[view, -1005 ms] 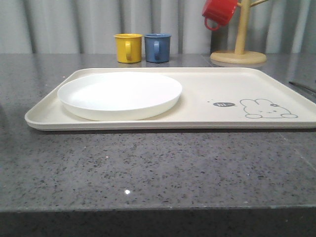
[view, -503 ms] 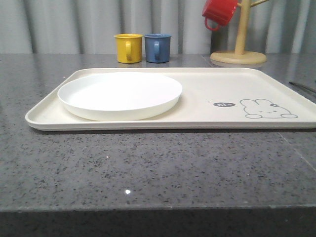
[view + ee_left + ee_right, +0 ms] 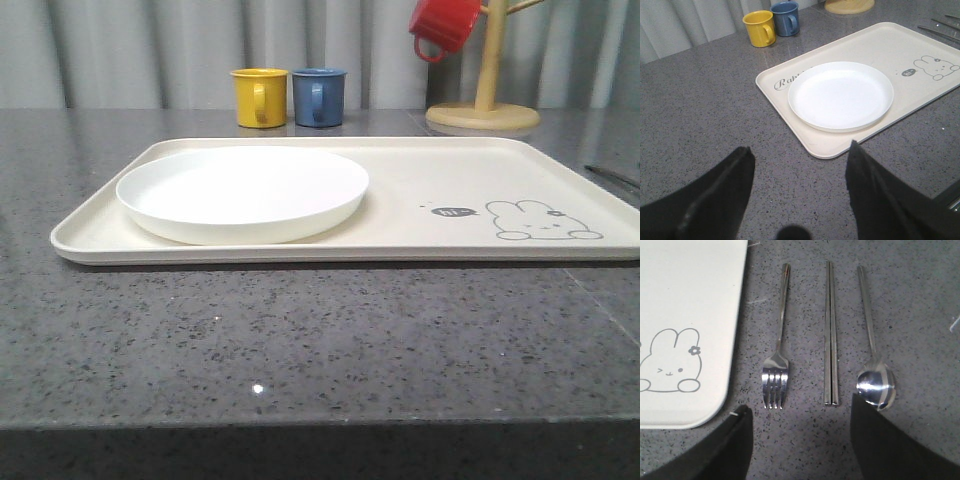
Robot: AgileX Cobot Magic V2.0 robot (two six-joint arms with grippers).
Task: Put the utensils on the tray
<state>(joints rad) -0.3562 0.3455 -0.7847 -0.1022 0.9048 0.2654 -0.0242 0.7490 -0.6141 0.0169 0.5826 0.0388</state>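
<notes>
- Nothing had reached the tray (image 3: 690, 300) yet; the fork (image 3: 776, 360), chopsticks (image 3: 830, 335) and spoon (image 3: 875, 382) lay on the desk (image 3: 920, 315) just ahead of the right gripper's (image 3: 801, 440) wide jaws.
- The left gripper (image 3: 800, 195) was also wide and empty.
- The next move likely called for lowering onto the chopsticks.

Each tool, left tool (image 3: 800, 192) and right tool (image 3: 799, 442), has two broad, matte black, tapering fingers.
</notes>
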